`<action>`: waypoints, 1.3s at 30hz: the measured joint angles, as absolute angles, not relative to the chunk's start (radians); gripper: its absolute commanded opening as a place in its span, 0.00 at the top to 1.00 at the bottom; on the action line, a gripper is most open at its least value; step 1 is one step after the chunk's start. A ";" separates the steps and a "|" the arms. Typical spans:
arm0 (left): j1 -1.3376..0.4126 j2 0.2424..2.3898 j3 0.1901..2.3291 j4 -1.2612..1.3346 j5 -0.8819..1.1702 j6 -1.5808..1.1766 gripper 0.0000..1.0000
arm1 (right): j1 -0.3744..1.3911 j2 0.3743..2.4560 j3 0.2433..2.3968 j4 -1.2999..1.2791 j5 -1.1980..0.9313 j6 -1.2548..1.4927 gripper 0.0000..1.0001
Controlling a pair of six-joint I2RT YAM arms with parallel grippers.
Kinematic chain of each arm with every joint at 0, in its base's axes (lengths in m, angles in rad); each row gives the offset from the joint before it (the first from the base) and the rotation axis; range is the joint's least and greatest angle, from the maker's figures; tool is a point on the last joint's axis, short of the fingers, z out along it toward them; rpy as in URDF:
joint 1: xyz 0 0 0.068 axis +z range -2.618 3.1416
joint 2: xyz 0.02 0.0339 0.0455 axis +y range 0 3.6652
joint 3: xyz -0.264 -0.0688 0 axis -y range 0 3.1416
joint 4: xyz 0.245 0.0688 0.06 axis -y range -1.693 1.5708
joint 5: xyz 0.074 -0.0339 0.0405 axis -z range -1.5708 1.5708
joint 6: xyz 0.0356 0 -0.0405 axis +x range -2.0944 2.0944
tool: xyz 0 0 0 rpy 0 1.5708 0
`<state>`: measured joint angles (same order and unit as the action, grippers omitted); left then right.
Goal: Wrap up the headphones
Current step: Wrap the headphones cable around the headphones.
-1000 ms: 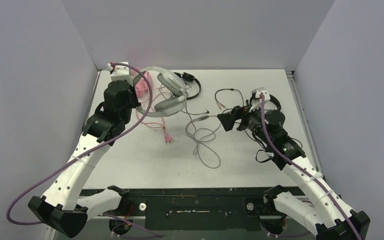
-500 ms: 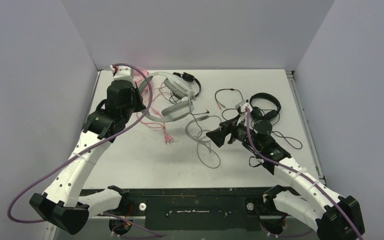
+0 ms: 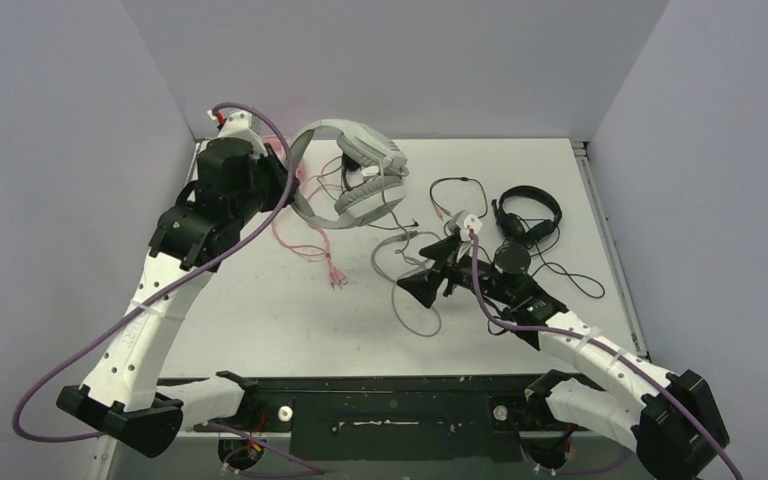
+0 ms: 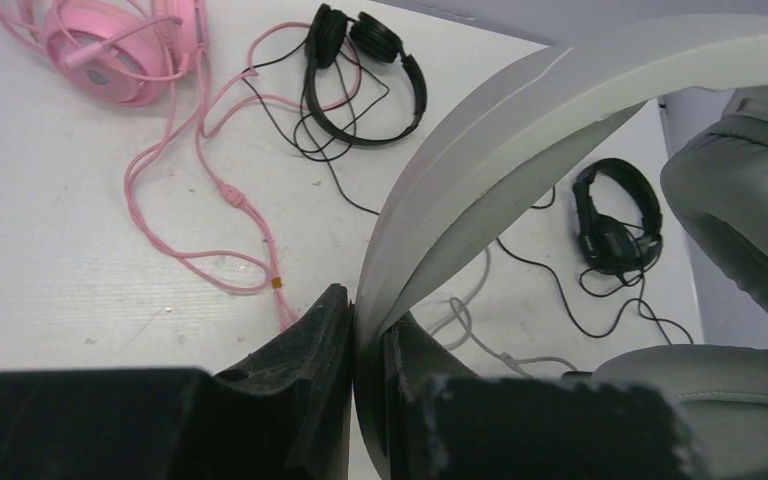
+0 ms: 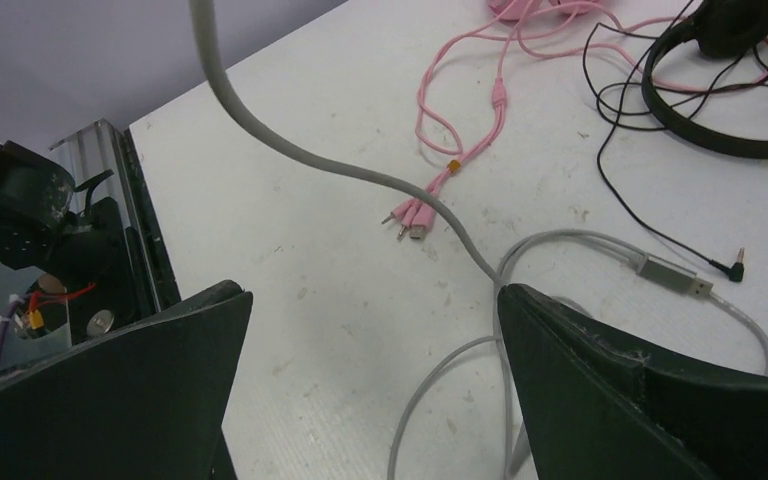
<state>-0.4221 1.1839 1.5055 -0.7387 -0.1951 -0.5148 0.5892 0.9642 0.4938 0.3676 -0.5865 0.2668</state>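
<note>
L gripper (image 4: 365,330) clamped on white-grey headset (image 4: 520,130) band, held up off table (image 3: 260,320), back-left | R gripper (image 5: 370,300) jaws wide, empty, well above table at grey cable (image 5: 360,175) | cable slants down btwn its jaws, loops on table ahead; R arm nearer, likely pinch next

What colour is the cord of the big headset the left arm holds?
Light grey; the cord shows best in the right wrist view.
</note>
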 measured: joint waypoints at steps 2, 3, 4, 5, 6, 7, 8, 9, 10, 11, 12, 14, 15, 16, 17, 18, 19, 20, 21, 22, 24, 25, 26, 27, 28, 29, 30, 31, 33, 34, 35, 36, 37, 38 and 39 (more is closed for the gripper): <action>-0.422 1.197 1.543 -0.757 -0.168 -0.531 1.00 | 0.604 0.999 0.530 0.367 -0.580 0.235 0.00; -0.422 1.207 1.568 -0.767 -0.152 -0.541 1.00 | 0.610 1.019 0.551 0.367 -0.577 0.218 0.00; -0.421 1.219 1.592 -0.776 -0.137 -0.549 1.00 | 0.616 1.038 0.573 0.367 -0.572 0.202 0.01; -0.421 1.230 1.618 -0.788 -0.120 -0.559 1.00 | 0.619 1.054 0.590 0.368 -0.569 0.189 0.03; -0.419 1.244 1.644 -0.799 -0.102 -0.568 1.00 | 0.625 1.073 0.610 0.370 -0.562 0.174 0.04; -0.417 1.255 1.665 -0.808 -0.086 -0.575 1.00 | 0.629 1.092 0.627 0.376 -0.556 0.161 0.05; -0.412 1.271 1.696 -0.825 -0.058 -0.587 1.00 | 0.631 1.113 0.642 0.386 -0.550 0.147 0.06; -0.408 1.280 1.713 -0.833 -0.041 -0.594 1.00 | 0.632 1.126 0.650 0.391 -0.546 0.139 0.06; -0.402 1.291 1.732 -0.842 -0.017 -0.603 1.00 | 0.635 1.141 0.659 0.398 -0.542 0.131 0.07; -0.396 1.301 1.745 -0.847 0.008 -0.614 1.00 | 0.637 1.156 0.669 0.403 -0.538 0.124 0.07; -0.390 1.307 1.753 -0.850 0.030 -0.624 1.00 | 0.639 1.171 0.679 0.410 -0.537 0.118 0.07; -0.381 1.313 1.753 -0.853 0.065 -0.643 1.00 | 0.645 1.193 0.697 0.417 -0.534 0.111 0.09; -0.376 1.316 1.753 -0.858 0.082 -0.651 1.00 | 0.651 1.202 0.706 0.421 -0.532 0.108 0.11; -0.370 1.319 1.753 -0.864 0.098 -0.659 1.00 | 0.657 1.209 0.715 0.426 -0.531 0.104 0.14; -0.366 1.322 1.753 -0.868 0.112 -0.668 1.00 | 0.665 1.217 0.724 0.432 -0.530 0.099 0.18; -0.363 1.325 1.753 -0.871 0.123 -0.676 1.00 | 0.673 1.223 0.733 0.437 -0.531 0.094 0.19; -0.361 1.328 1.753 -0.873 0.134 -0.685 1.00 | 0.680 1.231 0.742 0.442 -0.531 0.091 0.19; -0.359 1.329 1.753 -0.873 0.141 -0.693 1.00 | 0.685 1.235 0.748 0.446 -0.532 0.090 0.21; -0.357 1.330 1.753 -0.873 0.146 -0.702 1.00 | 0.692 1.241 0.754 0.453 -0.532 0.091 0.23; -0.355 1.330 1.753 -0.873 0.149 -0.712 1.00 | 0.699 1.245 0.756 0.459 -0.536 0.091 0.27; -0.350 1.332 1.753 -0.872 0.154 -0.736 1.00 | 0.715 1.248 0.762 0.463 -0.541 0.097 0.36; -0.348 1.334 1.753 -0.872 0.154 -0.749 1.00 | 0.724 1.250 0.765 0.464 -0.543 0.099 0.38; -0.347 1.338 1.753 -0.872 0.152 -0.762 1.00 | 0.739 1.250 0.770 0.463 -0.543 0.106 0.39; -0.347 1.341 1.752 -0.872 0.146 -0.777 1.00 | 0.753 1.249 0.775 0.464 -0.547 0.112 0.39; -0.347 1.344 1.747 -0.871 0.137 -0.791 1.00 | 0.766 1.249 0.780 0.464 -0.549 0.120 0.40; -0.347 1.344 1.735 -0.868 0.125 -0.805 1.00 | 0.776 1.249 0.784 0.466 -0.551 0.131 0.44; -0.346 1.343 1.719 -0.864 0.110 -0.815 1.00 | 0.786 1.247 0.787 0.467 -0.552 0.142 0.48; -0.346 1.342 1.699 -0.857 0.095 -0.825 1.00 | 0.793 1.243 0.789 0.467 -0.554 0.148 0.52; -0.345 1.337 1.649 -0.841 0.053 -0.839 1.00 | 0.799 1.229 0.795 0.459 -0.554 0.170 0.58; -0.345 1.333 1.624 -0.830 0.033 -0.842 1.00 | 0.799 1.218 0.799 0.455 -0.553 0.180 0.64; -0.345 1.327 1.591 -0.815 0.006 -0.847 1.00 | 0.799 1.206 0.802 0.452 -0.548 0.190 0.66; -0.345 1.319 1.562 -0.807 -0.022 -0.848 1.00 | 0.799 1.192 0.806 0.446 -0.542 0.199 0.68; -0.345 1.311 1.533 -0.800 -0.050 -0.849 1.00 | 0.799 1.178 0.811 0.437 -0.535 0.207 0.74; -0.345 1.301 1.507 -0.795 -0.078 -0.849 1.00 | 0.799 1.166 0.815 0.432 -0.529 0.216 0.76; -0.345 1.291 1.481 -0.787 -0.105 -0.849 1.00 | 0.799 1.151 0.819 0.426 -0.518 0.223 0.77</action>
<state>-0.3447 1.2911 1.4815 -0.7872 -0.1051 -0.8486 0.7990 1.1515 0.8192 0.4259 -0.5179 0.2226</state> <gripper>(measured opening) 0.108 0.283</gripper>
